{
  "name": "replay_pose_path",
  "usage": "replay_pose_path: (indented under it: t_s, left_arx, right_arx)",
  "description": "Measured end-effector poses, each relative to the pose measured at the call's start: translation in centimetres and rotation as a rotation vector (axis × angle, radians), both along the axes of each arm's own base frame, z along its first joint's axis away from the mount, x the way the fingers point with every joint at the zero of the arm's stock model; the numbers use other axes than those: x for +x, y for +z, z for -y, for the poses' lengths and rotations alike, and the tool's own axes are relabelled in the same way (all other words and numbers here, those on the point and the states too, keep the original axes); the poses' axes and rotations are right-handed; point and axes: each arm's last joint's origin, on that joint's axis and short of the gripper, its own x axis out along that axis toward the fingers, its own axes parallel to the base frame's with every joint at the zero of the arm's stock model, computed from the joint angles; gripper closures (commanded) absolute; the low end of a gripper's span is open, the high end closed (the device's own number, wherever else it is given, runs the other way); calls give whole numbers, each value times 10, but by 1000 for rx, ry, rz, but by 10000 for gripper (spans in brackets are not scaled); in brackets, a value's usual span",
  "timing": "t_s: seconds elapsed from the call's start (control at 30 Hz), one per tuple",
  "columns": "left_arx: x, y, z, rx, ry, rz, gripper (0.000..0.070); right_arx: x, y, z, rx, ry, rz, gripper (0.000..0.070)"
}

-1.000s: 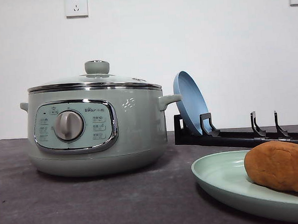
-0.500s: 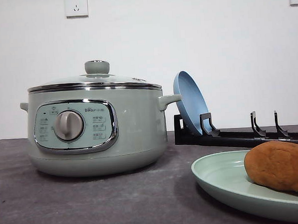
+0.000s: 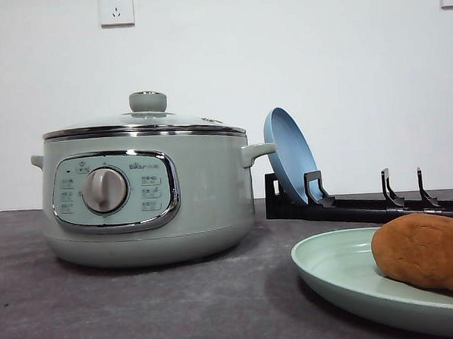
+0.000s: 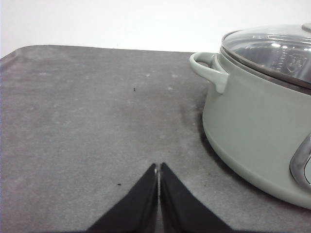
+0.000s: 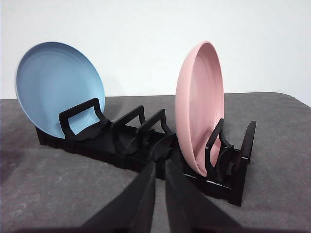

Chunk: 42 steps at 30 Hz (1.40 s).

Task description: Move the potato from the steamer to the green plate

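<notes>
The potato (image 3: 427,251) lies on the green plate (image 3: 334,274) at the front right of the table. The sage-green steamer (image 3: 144,196) stands at the left with its glass lid (image 3: 144,119) on. In the left wrist view my left gripper (image 4: 159,166) is shut and empty, low over bare table, with the steamer (image 4: 252,121) a short way off to its side. My right gripper (image 5: 160,164) has its fingers almost together with nothing between them, and it faces the plate rack.
A black plate rack (image 5: 141,141) stands at the back right, holding a blue plate (image 5: 58,94) and a pink plate (image 5: 200,104) upright. The blue plate (image 3: 289,155) stands just behind the steamer's right handle. Dark grey cloth (image 4: 87,111) covers the table.
</notes>
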Motion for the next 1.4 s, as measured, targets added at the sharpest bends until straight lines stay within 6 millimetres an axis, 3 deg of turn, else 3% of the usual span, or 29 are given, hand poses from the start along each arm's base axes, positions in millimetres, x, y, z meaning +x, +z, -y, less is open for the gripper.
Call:
replay_pose_path:
  t_s: [0.53,1.4]
  left_arx:
    - [0,0,0,0,0,0,700]
    - [0,0,0,0,0,0,700]
  right_arx:
    - [-1,-17,0,5,0,-176,672]
    - [-1,-17,0,5,0,-178,672]
